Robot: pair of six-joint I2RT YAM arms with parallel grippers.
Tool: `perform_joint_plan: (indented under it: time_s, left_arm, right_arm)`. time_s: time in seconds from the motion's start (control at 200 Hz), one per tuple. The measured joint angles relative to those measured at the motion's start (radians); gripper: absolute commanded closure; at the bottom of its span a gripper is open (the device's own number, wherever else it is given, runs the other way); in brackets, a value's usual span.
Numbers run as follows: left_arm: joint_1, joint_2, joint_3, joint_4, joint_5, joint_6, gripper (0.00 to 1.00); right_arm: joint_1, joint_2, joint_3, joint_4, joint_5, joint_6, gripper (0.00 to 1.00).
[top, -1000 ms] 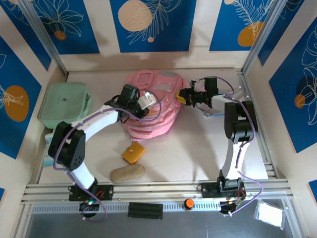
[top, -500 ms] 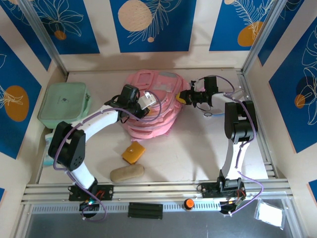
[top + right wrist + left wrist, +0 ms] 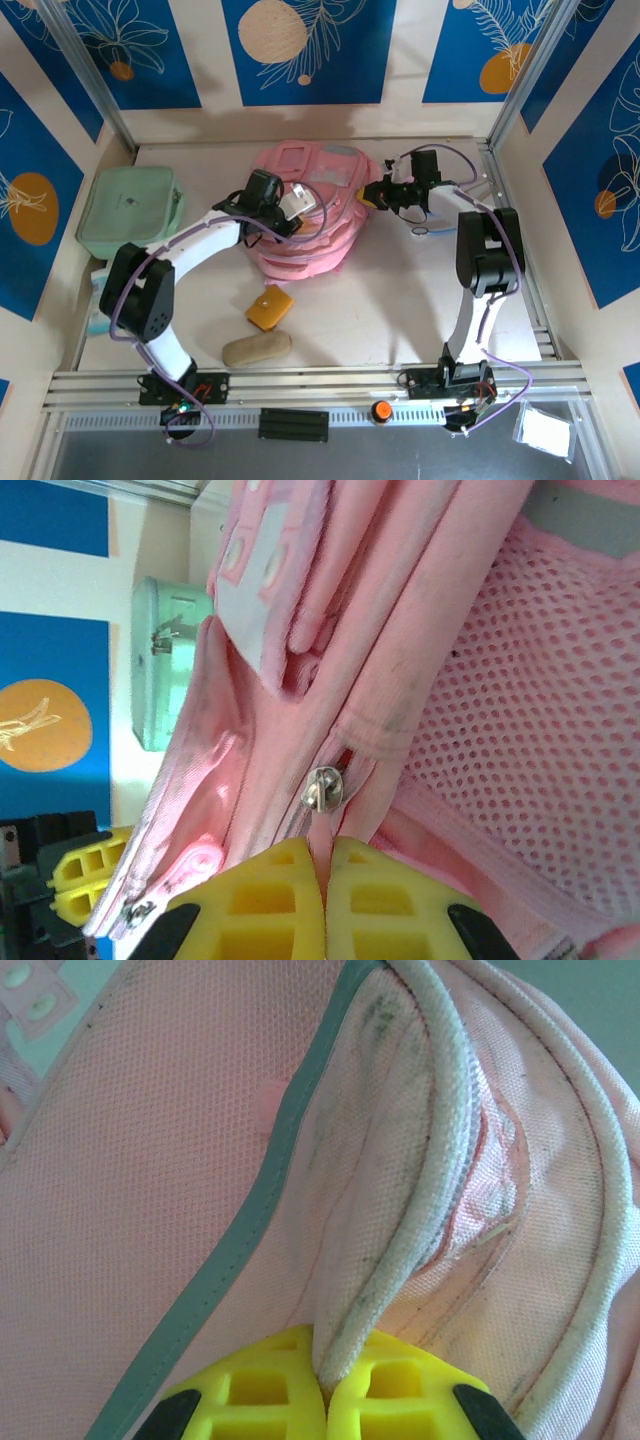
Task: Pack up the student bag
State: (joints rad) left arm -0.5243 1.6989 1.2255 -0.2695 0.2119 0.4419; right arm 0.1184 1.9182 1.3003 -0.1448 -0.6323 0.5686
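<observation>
Left claw [image 3: 322,1400]: pinched shut on a dirty grey corded piping edge of the student bag [image 3: 310,250], over the bag's middle. Right claw [image 3: 325,885]: clamped on a strip of pink fabric at the bag's right side, just below a small metal zip pull [image 3: 322,788]. Bag lying on the desk [image 3: 400,290], between both claws. Finely woven pink cloth, grey-green binding, open mesh panel [image 3: 520,710]. Yellow gridded pads [image 3: 260,1390]. Bag's outline cut off in both wrist views. Mint case [image 3: 130,210] left of the bag.
</observation>
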Motion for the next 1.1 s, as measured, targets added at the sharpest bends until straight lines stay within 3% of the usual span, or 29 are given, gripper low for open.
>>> perform_joint_plan:
  time_s: [0.48,0.775,1.1]
  left_arm:
    - [0.000,0.016,0.061,-0.054,-0.014,-0.072,1.00]
    - [0.000,0.021,0.064,-0.050,-0.014,-0.123,1.00]
    - [0.000,0.022,0.064,-0.020,0.028,-0.167,1.00]
  right_arm:
    - [0.116,-0.179,-0.091,-0.147,0.256,-0.308,1.00]
    - [0.207,-0.315,-0.204,-0.157,0.314,-0.384,1.00]
    - [0.327,-0.340,-0.232,-0.150,0.336,-0.403,1.00]
